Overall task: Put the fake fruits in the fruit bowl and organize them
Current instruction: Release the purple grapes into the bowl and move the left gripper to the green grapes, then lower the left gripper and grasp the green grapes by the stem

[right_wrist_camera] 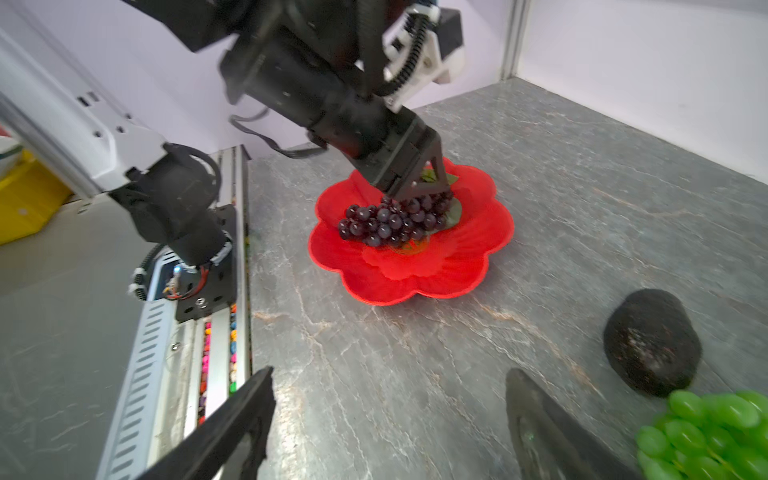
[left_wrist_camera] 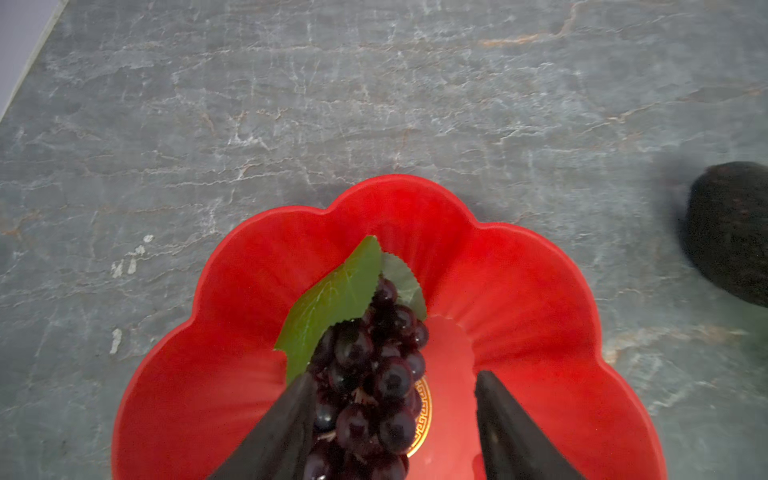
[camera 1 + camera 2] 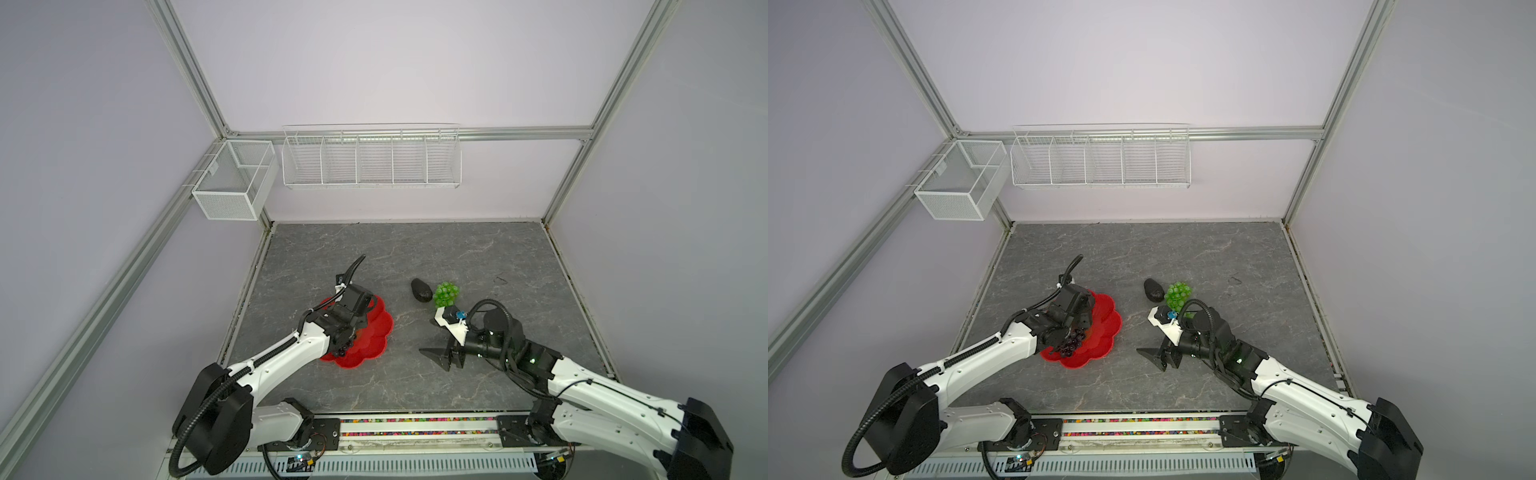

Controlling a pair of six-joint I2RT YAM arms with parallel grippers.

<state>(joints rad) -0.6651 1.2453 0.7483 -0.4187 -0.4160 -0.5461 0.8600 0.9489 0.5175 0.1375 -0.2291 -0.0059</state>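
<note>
Beside the green grapes lies 1 avocado.

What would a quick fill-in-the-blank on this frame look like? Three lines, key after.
1. The purple grape bunch lies in the fruit bowl, whose colour is ____.
2. The green grape bunch lies beside the avocado, ____ the bowl.
3. The right claw stands open and holds ____.

Missing words: red; outside; nothing.
</note>
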